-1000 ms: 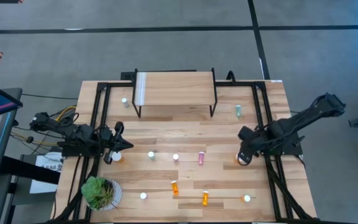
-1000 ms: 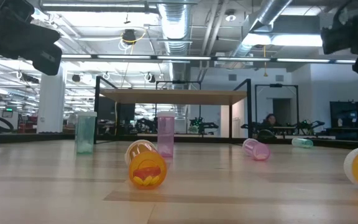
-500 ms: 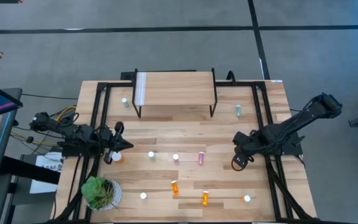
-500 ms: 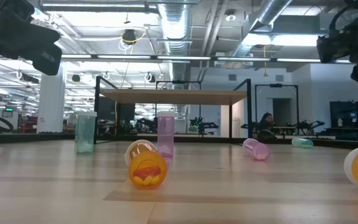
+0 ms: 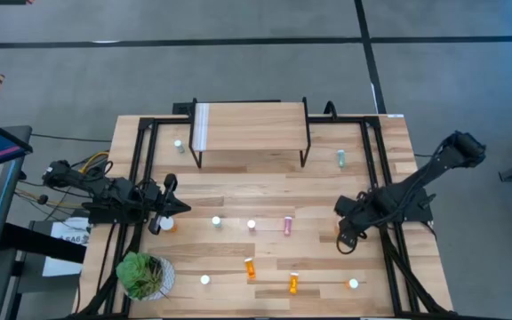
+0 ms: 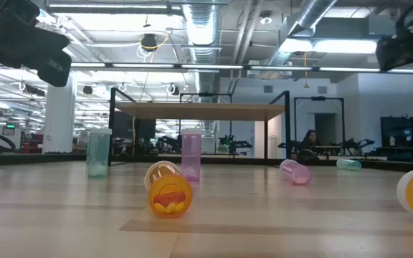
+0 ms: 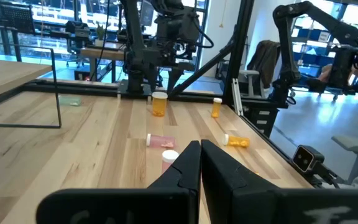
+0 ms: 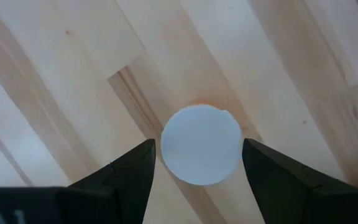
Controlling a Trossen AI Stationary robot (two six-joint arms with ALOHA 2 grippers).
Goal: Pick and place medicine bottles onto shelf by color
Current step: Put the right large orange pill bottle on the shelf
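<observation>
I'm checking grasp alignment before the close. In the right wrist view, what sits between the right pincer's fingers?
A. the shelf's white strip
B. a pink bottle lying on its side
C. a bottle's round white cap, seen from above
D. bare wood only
C: the right wrist view looks straight down on a round white cap with an orange rim showing, centred between the open right pincer and its dark fingers.
</observation>
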